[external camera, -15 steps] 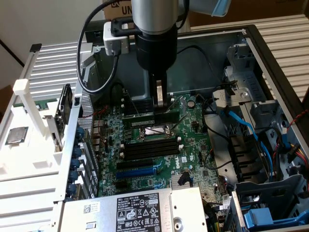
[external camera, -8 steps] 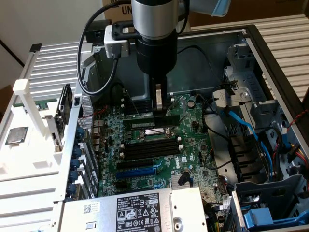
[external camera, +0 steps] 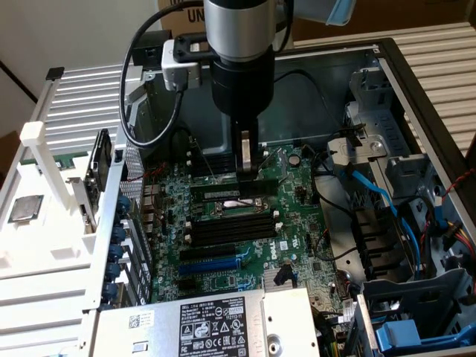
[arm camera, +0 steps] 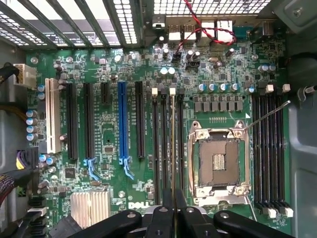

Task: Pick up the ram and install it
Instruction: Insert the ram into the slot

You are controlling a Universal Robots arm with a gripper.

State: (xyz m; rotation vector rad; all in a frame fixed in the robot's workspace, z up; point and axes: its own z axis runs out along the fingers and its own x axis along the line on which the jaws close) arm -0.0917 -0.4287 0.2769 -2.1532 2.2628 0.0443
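Held the ram (external camera: pixel 223 193) edge-on in the pincer (external camera: pixel 246 171), closed on its upper edge. Stood along the black memory slots (arm camera: pixel 155 144), just beside the CPU socket (external camera: pixel 249 203), at its 12 o'clock in the exterior view.

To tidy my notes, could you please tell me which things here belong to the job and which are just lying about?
Job: ram, edge-on in the gripper; memory slots.
Just there: CPU socket, blue expansion slot, power supply, blue cables.
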